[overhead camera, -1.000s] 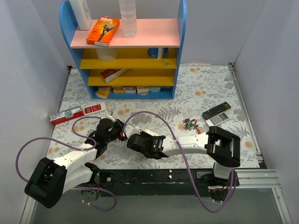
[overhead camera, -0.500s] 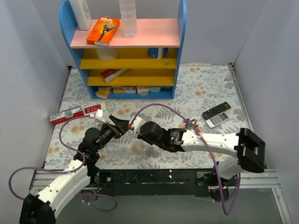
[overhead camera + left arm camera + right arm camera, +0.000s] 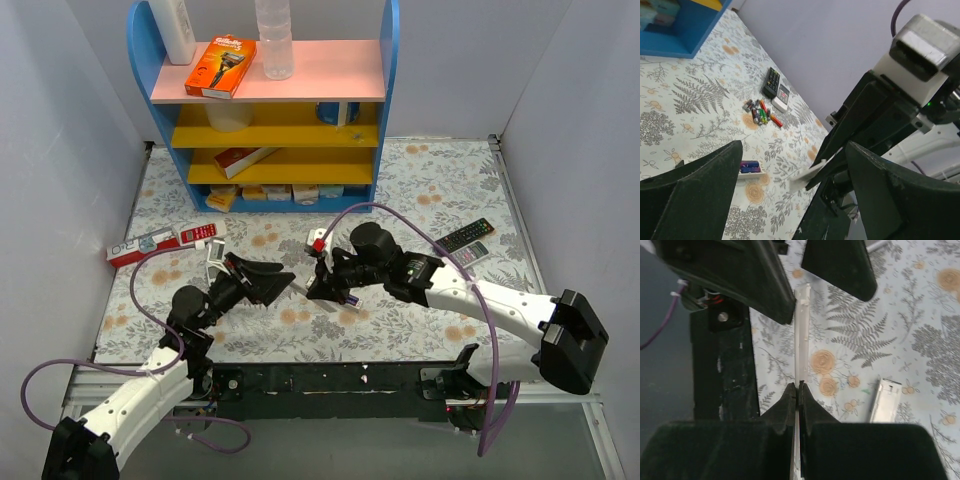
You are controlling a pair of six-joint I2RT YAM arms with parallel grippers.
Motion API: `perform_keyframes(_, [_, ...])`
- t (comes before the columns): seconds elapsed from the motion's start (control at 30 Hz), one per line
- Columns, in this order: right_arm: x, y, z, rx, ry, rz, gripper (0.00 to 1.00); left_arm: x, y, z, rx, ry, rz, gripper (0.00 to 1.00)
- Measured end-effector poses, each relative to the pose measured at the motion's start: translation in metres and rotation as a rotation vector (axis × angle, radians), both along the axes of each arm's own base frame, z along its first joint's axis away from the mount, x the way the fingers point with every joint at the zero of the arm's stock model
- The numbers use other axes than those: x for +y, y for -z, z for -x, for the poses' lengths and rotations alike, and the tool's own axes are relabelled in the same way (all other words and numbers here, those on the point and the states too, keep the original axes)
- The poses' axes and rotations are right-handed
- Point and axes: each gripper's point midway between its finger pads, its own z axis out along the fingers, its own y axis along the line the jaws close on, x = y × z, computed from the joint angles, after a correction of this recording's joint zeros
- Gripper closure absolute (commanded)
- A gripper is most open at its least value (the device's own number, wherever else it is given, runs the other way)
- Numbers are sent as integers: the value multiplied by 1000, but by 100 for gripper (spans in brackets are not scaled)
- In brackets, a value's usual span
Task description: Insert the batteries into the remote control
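My right gripper (image 3: 799,386) is shut on a thin flat white piece (image 3: 801,330), seen edge-on and held above the cloth. Its free tip (image 3: 807,176) lies between the spread fingers (image 3: 740,280) of my open left gripper (image 3: 794,147), which touches nothing. In the top view the two grippers, left (image 3: 280,285) and right (image 3: 312,290), face each other at the table's middle front. The remote control (image 3: 751,169) lies flat on the cloth with two purple-blue cells in its open end, right of my right fingers (image 3: 885,400). Loose batteries (image 3: 760,114) lie in a pile beyond.
A black remote (image 3: 463,238) and a shorter white one (image 3: 470,256) lie at the right. A blue and yellow shelf (image 3: 265,110) stands at the back. A red and white box (image 3: 165,240) lies at the left. A black rail (image 3: 715,365) runs along the near edge.
My left gripper has gone from shut to open, letting go of the white piece. My right gripper stays shut on it, and both grippers have risen.
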Motion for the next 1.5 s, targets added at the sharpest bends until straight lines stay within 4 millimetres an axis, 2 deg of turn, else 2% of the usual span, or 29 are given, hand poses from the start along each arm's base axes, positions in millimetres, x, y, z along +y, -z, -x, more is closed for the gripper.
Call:
perform_keyframes(0.13, [-1, -13, 16, 52, -87, -80, 99, -8, -1, 7, -43, 70, -21, 29])
perform_keyframes(0.33, [-4, -34, 21, 88, -142, -173, 99, -14, -26, 26, -176, 162, 15, 46])
perform_keyframes(0.37, [-5, -35, 21, 93, -148, -182, 99, -15, -30, 29, -196, 179, 21, 52])
perform_keyframes(0.43, [-5, -37, 22, 106, -159, -197, 99, -17, -33, 35, -221, 210, 27, 55])
perform_keyframes(0.57, [-6, -38, 28, 131, -186, -211, 99, -20, -36, 42, -236, 257, 35, 69])
perform_keyframes(0.6, [-6, -39, 29, 135, -191, -214, 99, -21, -35, 43, -234, 266, 36, 77])
perform_keyframes(0.67, [-6, -41, 30, 140, -198, -222, 99, -22, -35, 44, -227, 278, 39, 85])
perform_keyframes(0.7, [-6, -40, 30, 143, -197, -220, 99, -23, -35, 45, -227, 285, 42, 94])
perform_keyframes(0.77, [-6, -40, 29, 152, -198, -221, 97, -23, -36, 46, -227, 294, 48, 100])
perform_keyframes(0.8, [-5, -39, 28, 155, -195, -221, 92, -23, -36, 45, -227, 295, 50, 100])
perform_keyframes(0.83, [-5, -39, 28, 159, -192, -221, 80, -23, -36, 45, -223, 295, 52, 100])
perform_keyframes(0.93, [-5, -38, 25, 164, -172, -215, 58, -22, -35, 40, -197, 272, 59, 100])
perform_keyframes(0.97, [-5, -37, 23, 159, -158, -212, 54, -22, -33, 37, -176, 256, 62, 100])
perform_keyframes(1.1, [-5, -29, 10, 141, -84, -181, 45, -17, -18, 18, -65, 158, 58, 100])
perform_keyframes(1.33, [-9, -13, -17, 74, 96, -94, 32, -4, 32, -17, 218, -29, 3, 100])
perform_keyframes(1.43, [-2, -13, -20, 36, 138, -41, 25, -2, 47, -24, 303, -69, -19, 100])
perform_keyframes(1.5, [7, -13, -22, 9, 158, -2, 25, -1, 52, -27, 333, -85, -23, 100])
